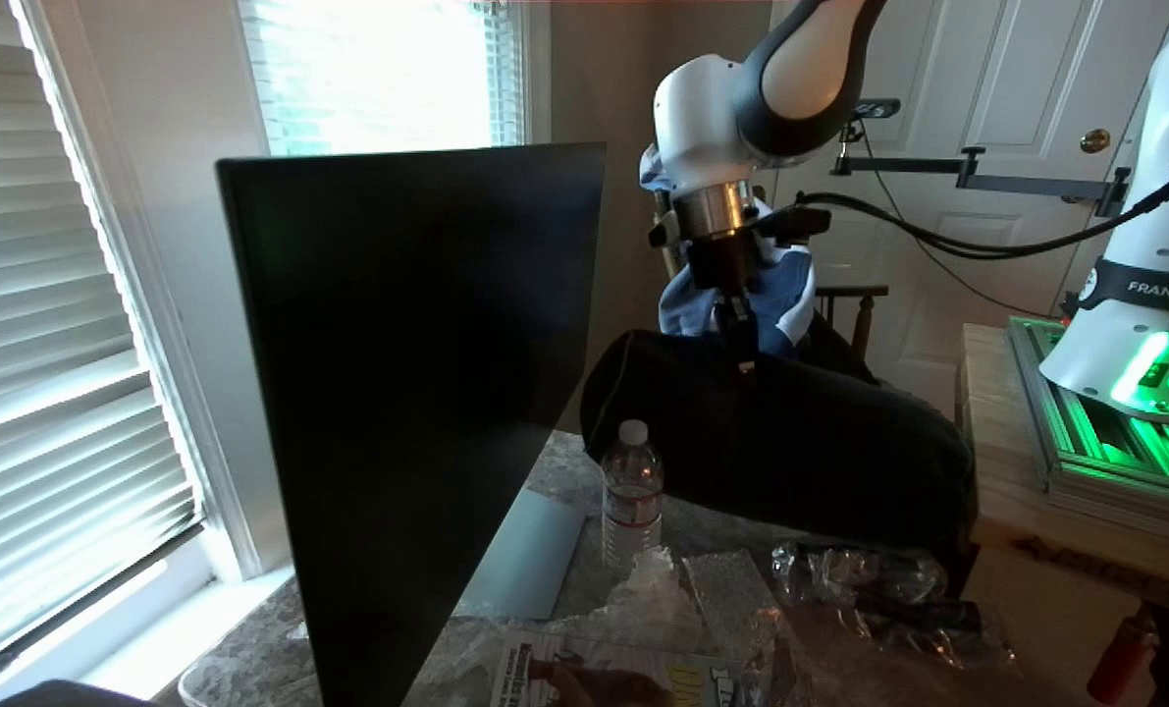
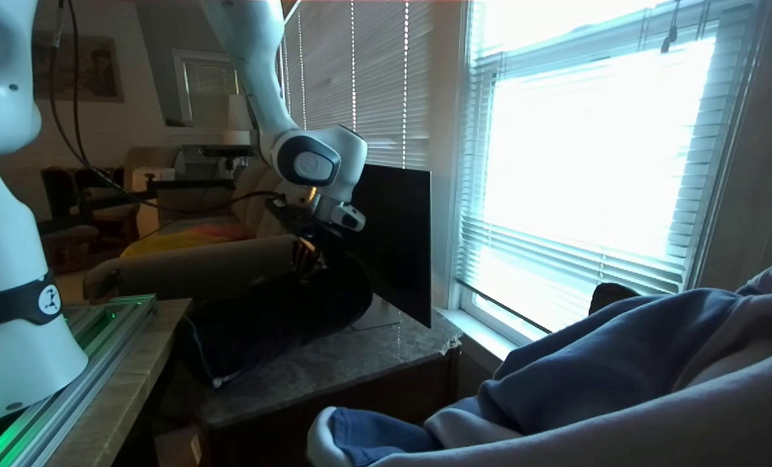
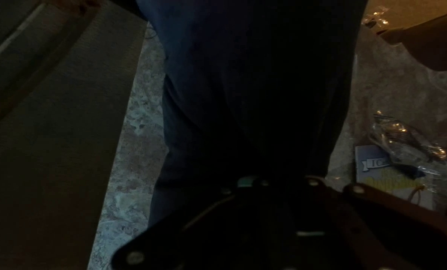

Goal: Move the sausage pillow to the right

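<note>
The sausage pillow [image 1: 820,452] is a long, dark, cylindrical cushion. It slants over the table [image 2: 386,350] in both exterior views, with its end near the black screen higher than its end near the robot base. It also shows in an exterior view [image 2: 282,318] and fills the middle of the wrist view [image 3: 257,93]. My gripper [image 1: 744,365] points down onto the pillow's upper side. In the wrist view the fingers [image 3: 279,183] are close together and fabric creases run toward them, so they are shut on the pillow. The fingertips are dark and partly hidden in the cloth.
A large black screen [image 1: 417,393] stands beside the pillow. A water bottle [image 1: 632,501] stands close to it. Plastic-wrapped items [image 1: 878,589] and a book [image 3: 388,168] lie on the table. The robot's wooden bench [image 2: 133,389] borders the pillow's lower end.
</note>
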`<state>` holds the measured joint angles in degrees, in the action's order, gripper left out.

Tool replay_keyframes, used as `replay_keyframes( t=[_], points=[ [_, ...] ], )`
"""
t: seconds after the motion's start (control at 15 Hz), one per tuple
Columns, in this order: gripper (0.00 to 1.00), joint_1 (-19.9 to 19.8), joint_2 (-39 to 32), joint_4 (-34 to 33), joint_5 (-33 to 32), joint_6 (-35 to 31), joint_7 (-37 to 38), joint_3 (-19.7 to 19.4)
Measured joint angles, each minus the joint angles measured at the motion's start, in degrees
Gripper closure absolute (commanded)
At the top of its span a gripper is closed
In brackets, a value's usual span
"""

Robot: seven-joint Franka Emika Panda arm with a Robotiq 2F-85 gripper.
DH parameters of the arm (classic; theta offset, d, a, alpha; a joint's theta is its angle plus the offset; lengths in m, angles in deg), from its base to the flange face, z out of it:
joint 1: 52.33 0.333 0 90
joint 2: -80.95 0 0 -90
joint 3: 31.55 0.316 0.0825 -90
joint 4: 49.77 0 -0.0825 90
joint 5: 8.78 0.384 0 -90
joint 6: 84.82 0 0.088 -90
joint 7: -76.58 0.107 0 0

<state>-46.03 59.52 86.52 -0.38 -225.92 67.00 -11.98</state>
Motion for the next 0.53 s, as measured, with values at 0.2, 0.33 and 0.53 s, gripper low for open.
replay_keyframes(
  t=[0.2,0.33,0.53],
  points=[
    [0.97,-1.68,4.53,1.63,3.17,3.27,-3.62,0.20],
    [0.97,-2.28,7.44,2.42,4.30,4.95,-5.02,-0.33],
    [0.97,-2.44,11.67,3.53,5.70,7.88,-6.55,-1.91]
  ],
)
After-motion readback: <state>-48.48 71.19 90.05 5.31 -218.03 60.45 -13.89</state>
